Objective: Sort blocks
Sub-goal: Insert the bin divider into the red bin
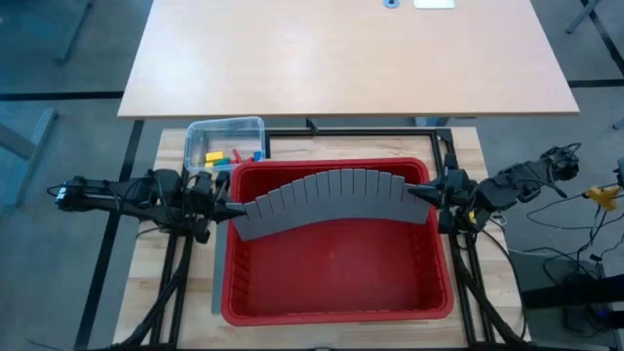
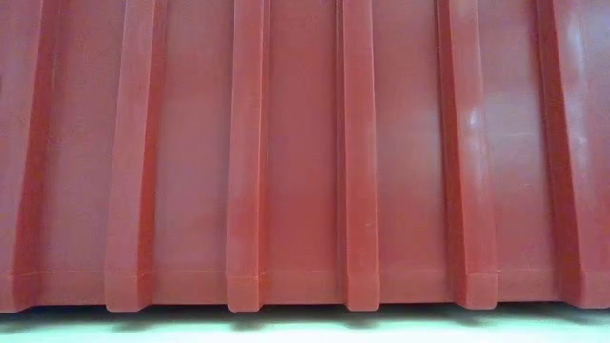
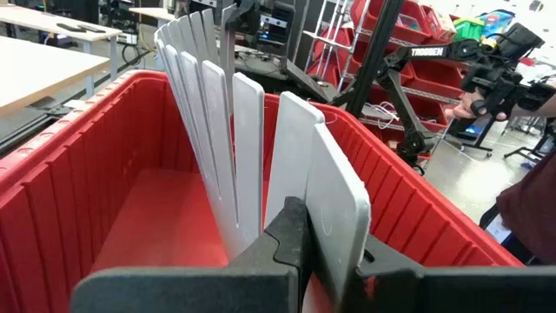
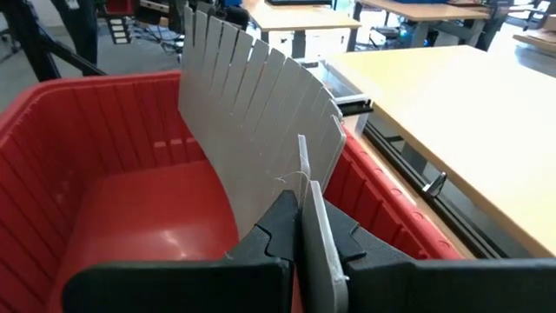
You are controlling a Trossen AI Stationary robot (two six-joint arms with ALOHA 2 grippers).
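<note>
Several small yellow, green and blue blocks (image 1: 226, 155) lie in a small clear tub (image 1: 225, 127) on the table, beyond the far left corner of a big red bin (image 1: 336, 304). A long grey slotted divider panel (image 1: 327, 200) stands on edge across the bin, bowed toward the far side. My left gripper (image 1: 227, 208) is shut on the panel's left end. My right gripper (image 1: 425, 192) is shut on its right end. No gripper is near the blocks. My left gripper pinches the panel's left end tab (image 3: 337, 228) between its two fingers. The fingers come level from the table's left. The panel stands on edge over the bin's inside and bends away from the gripper. My right gripper pinches the panel's right end (image 4: 311, 228) between its two fingers. The fingers come level from the table's right, at the bin's right rim. The panel stands on edge and curves away toward the left arm.
The red bin (image 2: 305, 152) fills the low view and most of the work table. A grey strip (image 1: 215, 283) lies along the bin's left side. A larger wooden table (image 1: 346, 54) stands behind. A person (image 3: 530, 187) shows at the edge of the left wrist view.
</note>
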